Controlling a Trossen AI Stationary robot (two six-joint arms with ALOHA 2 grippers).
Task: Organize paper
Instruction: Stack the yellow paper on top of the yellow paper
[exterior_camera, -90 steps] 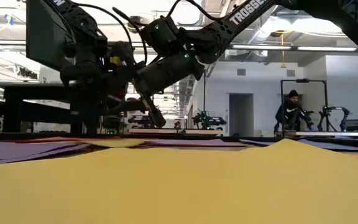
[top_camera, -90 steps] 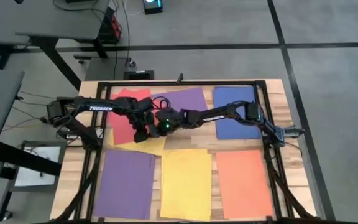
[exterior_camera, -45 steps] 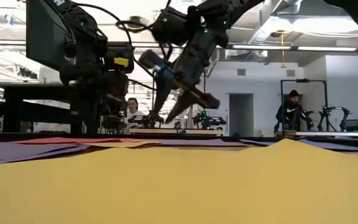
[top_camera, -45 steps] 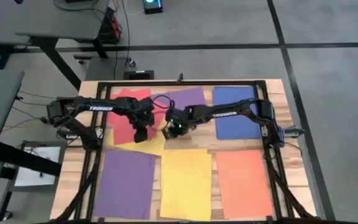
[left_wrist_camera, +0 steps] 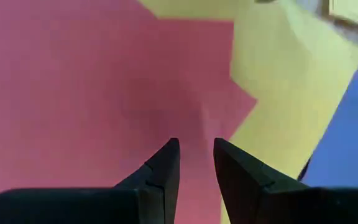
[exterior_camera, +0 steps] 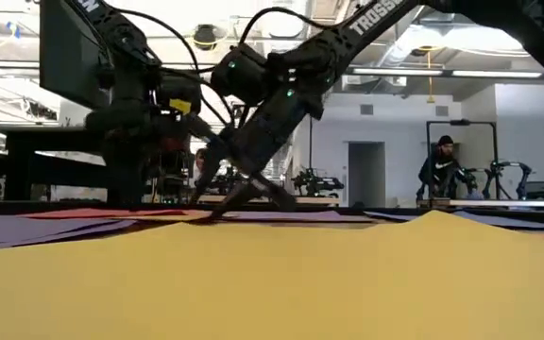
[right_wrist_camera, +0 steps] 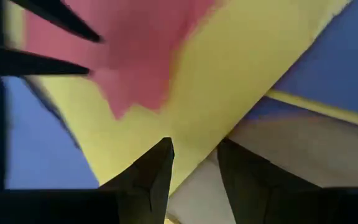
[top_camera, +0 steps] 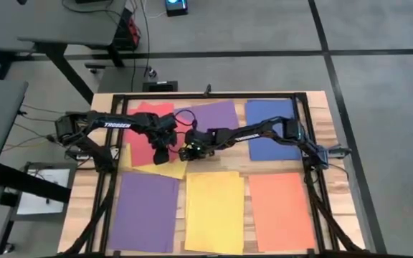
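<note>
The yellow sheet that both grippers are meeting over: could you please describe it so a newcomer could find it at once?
On the wooden table, look at the far row of paper, left of the purple sheet. The yellow sheet lies tilted there, mostly under the red sheet. Unlike the front-row yellow sheet, it is crooked and half covered.

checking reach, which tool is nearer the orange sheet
Right. The right tool sits mid-table, closer to the orange sheet; the left tool is beyond it, over the red sheet.

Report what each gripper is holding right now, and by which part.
Nothing is held. The left gripper hangs open over the red sheet; the right gripper is open at the yellow sheet's edge, with no paper between its fingers.
</note>
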